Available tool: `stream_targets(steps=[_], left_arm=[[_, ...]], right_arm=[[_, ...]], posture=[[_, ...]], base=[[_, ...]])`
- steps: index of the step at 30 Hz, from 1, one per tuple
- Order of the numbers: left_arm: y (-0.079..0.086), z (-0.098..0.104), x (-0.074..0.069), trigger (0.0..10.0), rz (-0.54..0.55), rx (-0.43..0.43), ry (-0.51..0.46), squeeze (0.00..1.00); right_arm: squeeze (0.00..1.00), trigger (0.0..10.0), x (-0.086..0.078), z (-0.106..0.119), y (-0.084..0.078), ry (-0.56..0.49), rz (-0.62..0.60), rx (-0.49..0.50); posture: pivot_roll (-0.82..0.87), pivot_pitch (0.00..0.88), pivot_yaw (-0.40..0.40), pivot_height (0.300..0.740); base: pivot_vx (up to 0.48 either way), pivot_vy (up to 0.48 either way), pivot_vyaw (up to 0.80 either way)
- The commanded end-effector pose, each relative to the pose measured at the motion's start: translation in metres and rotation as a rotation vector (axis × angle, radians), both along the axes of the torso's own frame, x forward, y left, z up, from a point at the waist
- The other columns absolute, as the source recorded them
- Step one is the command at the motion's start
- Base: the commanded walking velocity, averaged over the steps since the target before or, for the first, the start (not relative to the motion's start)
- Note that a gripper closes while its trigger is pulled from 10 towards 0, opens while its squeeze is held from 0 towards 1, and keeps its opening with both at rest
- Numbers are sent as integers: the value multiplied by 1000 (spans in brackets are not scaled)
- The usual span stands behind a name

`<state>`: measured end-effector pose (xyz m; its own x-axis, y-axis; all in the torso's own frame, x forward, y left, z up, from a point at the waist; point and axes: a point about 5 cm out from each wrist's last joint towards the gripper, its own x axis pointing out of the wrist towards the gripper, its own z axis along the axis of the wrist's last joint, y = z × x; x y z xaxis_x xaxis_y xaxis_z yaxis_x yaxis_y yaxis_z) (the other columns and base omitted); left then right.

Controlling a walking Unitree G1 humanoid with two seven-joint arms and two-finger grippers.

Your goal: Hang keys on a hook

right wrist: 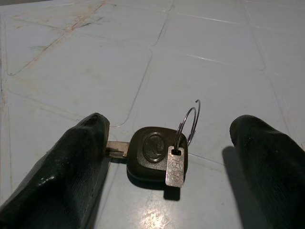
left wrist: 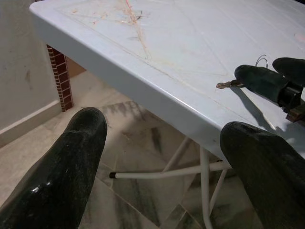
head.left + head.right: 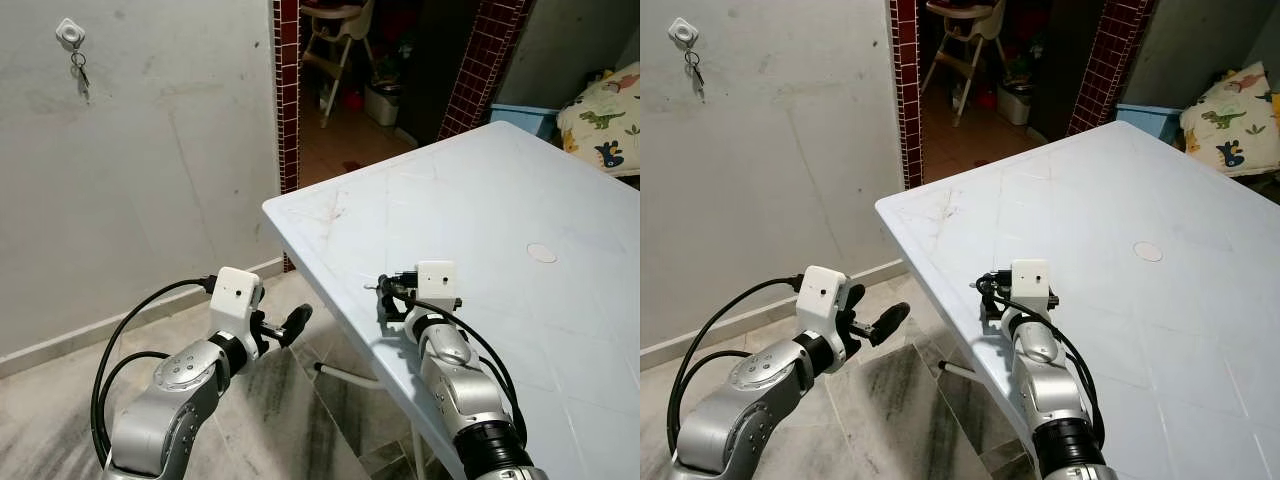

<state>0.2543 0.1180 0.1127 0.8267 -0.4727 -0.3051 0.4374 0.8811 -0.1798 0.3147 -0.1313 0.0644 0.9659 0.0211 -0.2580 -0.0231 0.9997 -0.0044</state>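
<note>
Key flat on the counter between spread fingers, hook far off on the wall

On the grey plaster wall, well apart from the counter, a small white hook (image 3: 69, 32) already carries another bunch of keys (image 3: 80, 72). The left gripper (image 3: 285, 328) hovers over the marble floor (image 3: 270, 420) just off the counter's left edge, its rubbery black fingers open and empty. The pale, smooth plastic counter (image 3: 520, 180) bears the key (image 1: 155, 155) near that left edge, towards its front: a stubby black plastic head, short metal blade, thin wire ring (image 1: 188, 121) and stamped metal tag (image 1: 174, 166). It looks light, stiff and liable to skate on the slick top. The head seems the best hold, leaving the ring free. The right gripper (image 1: 171, 167) straddles it with fingers open, one touching the blade.
</note>
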Motion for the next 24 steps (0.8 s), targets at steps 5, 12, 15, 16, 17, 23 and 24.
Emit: stream_targets(steps=[5, 12, 15, 16, 17, 23, 24], left_arm=[[-5, 13, 6, 10000, -4, -34, -65, 0], [-7, 12, 6, 10000, -16, -31, -66, 0], [-6, 12, 7, 10000, -14, -32, -67, 0], [-6, 13, 7, 10000, -13, -32, -68, 0], [-6, 13, 7, 10000, -13, -32, -69, 0], [-9, 13, 6, 10000, -40, -23, -79, 0], [-10, 12, 5, 10000, -63, -18, -77, 0]], right_arm=[[0, 0, 3, 8, 1, -43, 3, 18], [0, 10000, 3, 6, -2, -41, -12, -18], [0, 10000, 3, 5, -7, -29, -31, -14], [0, 10000, 3, 5, -7, -28, -26, -28], [0, 10000, 4, 6, -7, -32, -20, -35], [0, 10000, 6, 14, -8, -59, 11, -118], [0, 10000, 4, 15, -4, -67, 64, -35]], posture=[[177, 0, -26, 740], [174, 0, -24, 740], [173, 0, -22, 740], [173, 0, -22, 740], [173, 0, -22, 740], [173, 0, -22, 740], [168, 0, -21, 740]], base=[[0, 0, 0], [0, 0, 0], [0, 0, 0], [0, 0, 0], [0, 0, 0], [0, 0, 0], [0, 0, 0]])
